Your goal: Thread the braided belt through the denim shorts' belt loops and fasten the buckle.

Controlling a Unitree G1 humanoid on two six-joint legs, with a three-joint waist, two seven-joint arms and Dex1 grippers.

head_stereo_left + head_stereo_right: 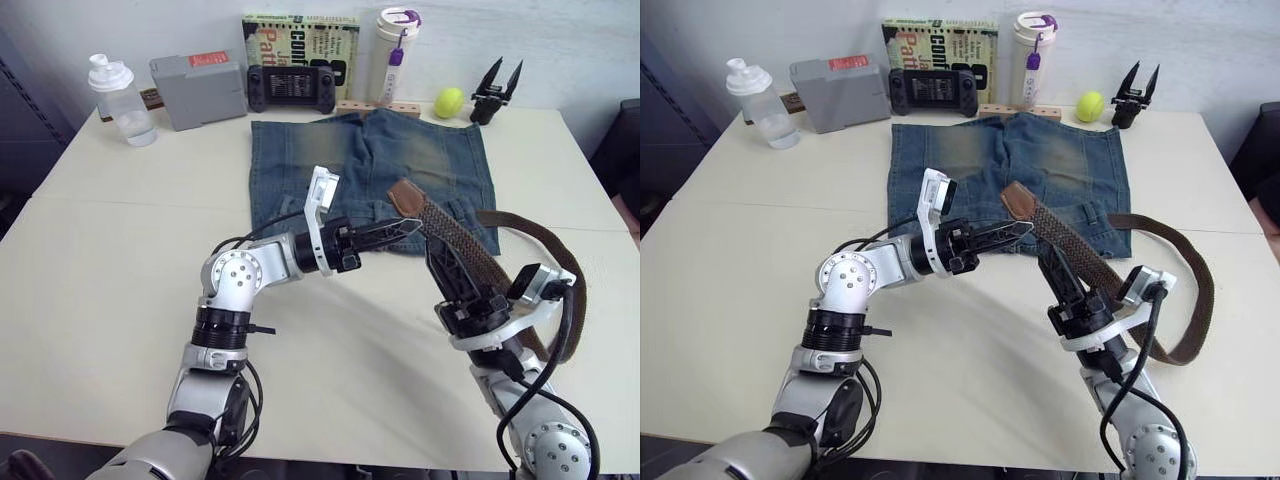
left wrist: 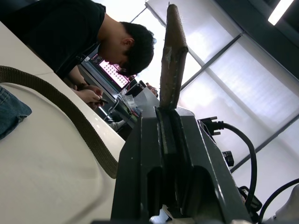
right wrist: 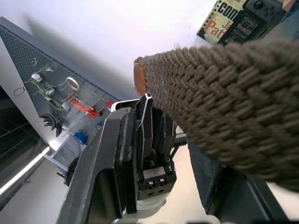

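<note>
The braided belt (image 1: 455, 240) rises off the tabletop (image 1: 110, 290) in the left gripper, while the right gripper's black fingers are closing on the woven strap a little below its smooth leather tip (image 1: 407, 195). From there the strap runs back past the right wrist and loops round on the tabletop at the robot's right. The left gripper (image 1: 400, 232) reaches in from the left, its fingers drawn nearly together with the belt clamped between them near the leather tip. Behind both lie the denim shorts (image 1: 370, 165), spread flat.

The tabletop is pale cream. Along its far edge, against a white wall, stand a clear bottle (image 1: 122, 100), a grey box (image 1: 198, 90), a black handheld controller (image 1: 291, 88), a book (image 1: 300, 45), a white tumbler (image 1: 396, 55), a yellow-green ball (image 1: 449, 102) and a spare black gripper (image 1: 495, 92). The left wrist view shows a person in a dark shirt (image 2: 70, 32) bent over beyond the tabletop, with large bright windows (image 2: 233, 88) behind.
</note>
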